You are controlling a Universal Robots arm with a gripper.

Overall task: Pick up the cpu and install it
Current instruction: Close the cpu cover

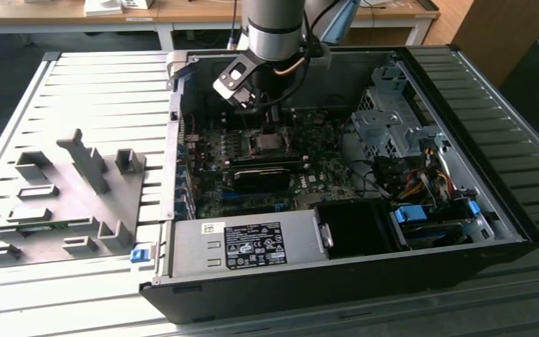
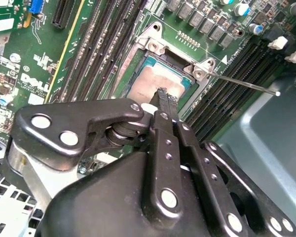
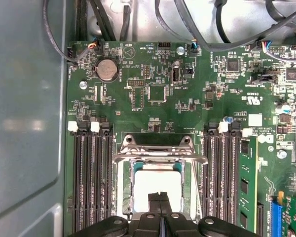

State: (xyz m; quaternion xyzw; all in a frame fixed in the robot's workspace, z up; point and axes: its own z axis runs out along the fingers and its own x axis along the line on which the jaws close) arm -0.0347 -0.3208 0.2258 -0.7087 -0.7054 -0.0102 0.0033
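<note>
Tool (image 3: 160, 198) closed, its two black fingers pressed together with nothing between them, tips resting on or just above the cpu (image 3: 155, 181). In the second wrist view the tool (image 2: 164, 95) meets the near edge of the cpu (image 2: 148, 81), whose pale metal top lies flat inside the metal-framed socket (image 3: 158, 141). Thin lever (image 2: 246, 85) stands out beside the socket. Dark memory slots (image 3: 91, 182) run along both sides of the socket on the green motherboard (image 3: 153, 103); round coin battery (image 3: 107, 70) sits further off. In the exterior view, the tool (image 1: 269, 133) hangs at upper centre of the frame over the cpu (image 1: 271, 144) inside the open computer case (image 1: 344, 284). Grey fixture (image 1: 73, 196) lies at the exterior view's left on the slatted counter (image 1: 92, 91).
</note>
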